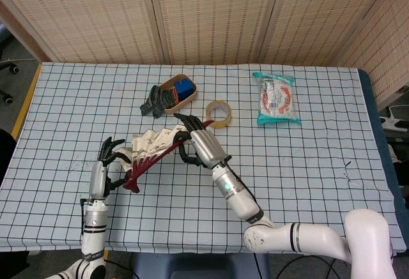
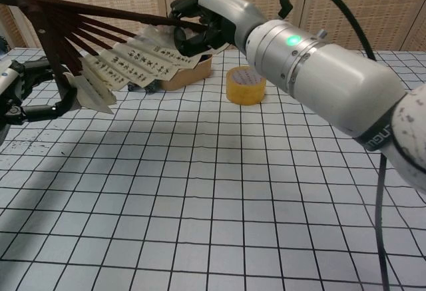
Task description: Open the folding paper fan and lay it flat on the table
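The folding paper fan (image 1: 153, 143) is partly spread above the table, its cream leaf printed with writing (image 2: 130, 61) and its dark red ribs (image 2: 73, 28) fanning out from a pivot at the lower left. My right hand (image 1: 197, 141) pinches the upper outer rib at the fan's right end, also seen in the chest view as the right hand (image 2: 210, 18). My left hand (image 1: 107, 161) grips the other outer rib near the pivot; in the chest view the left hand (image 2: 26, 91) shows at the left edge.
Behind the fan stand a wooden tray (image 1: 181, 101) with blue items and a black object (image 1: 151, 103) beside it. A roll of tape (image 1: 218, 113) lies to the right, and a snack packet (image 1: 275, 98) at the back right.
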Robot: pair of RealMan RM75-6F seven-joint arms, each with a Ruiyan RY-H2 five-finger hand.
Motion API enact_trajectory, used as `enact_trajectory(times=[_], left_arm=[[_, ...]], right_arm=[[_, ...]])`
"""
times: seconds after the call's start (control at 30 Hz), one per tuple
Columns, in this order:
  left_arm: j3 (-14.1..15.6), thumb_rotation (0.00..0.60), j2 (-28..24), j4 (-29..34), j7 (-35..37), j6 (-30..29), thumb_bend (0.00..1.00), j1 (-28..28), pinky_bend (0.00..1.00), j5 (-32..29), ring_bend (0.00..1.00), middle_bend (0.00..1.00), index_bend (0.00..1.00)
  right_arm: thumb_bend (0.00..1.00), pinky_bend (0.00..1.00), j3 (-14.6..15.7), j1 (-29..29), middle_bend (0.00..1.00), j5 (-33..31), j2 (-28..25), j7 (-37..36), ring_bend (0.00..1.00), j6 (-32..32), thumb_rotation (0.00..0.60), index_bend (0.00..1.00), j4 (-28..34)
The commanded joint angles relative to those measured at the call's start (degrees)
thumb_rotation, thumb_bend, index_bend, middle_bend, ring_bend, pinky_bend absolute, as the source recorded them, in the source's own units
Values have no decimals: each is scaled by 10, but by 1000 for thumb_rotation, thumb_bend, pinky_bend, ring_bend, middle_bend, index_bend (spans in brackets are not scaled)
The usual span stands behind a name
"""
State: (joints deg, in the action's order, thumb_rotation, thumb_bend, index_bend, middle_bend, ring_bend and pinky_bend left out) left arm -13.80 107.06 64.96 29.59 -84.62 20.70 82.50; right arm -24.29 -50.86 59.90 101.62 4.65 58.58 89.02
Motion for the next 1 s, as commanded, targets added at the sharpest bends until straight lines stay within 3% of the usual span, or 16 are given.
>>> enact_trajectory(times=[0.03, 0.3, 1.0], left_arm=[[-11, 600, -4, -12, -1, -6, 442, 0, 94, -8, 2, 187, 634], [-31, 600, -10, -15, 6, -13, 441, -3, 79, -28, 8, 196, 622], [-26, 600, -8, -46, 18, -14, 440, -4, 72, -30, 9, 192, 592]], right_arm=[[685, 0, 12, 21, 37, 24, -30, -1, 0, 20, 600, 660, 11], [685, 0, 30, 50, 37, 52, -74, -2, 0, 42, 600, 664, 12], [685, 0, 88, 118, 53, 134, -139, -5, 0, 108, 600, 668, 20]])
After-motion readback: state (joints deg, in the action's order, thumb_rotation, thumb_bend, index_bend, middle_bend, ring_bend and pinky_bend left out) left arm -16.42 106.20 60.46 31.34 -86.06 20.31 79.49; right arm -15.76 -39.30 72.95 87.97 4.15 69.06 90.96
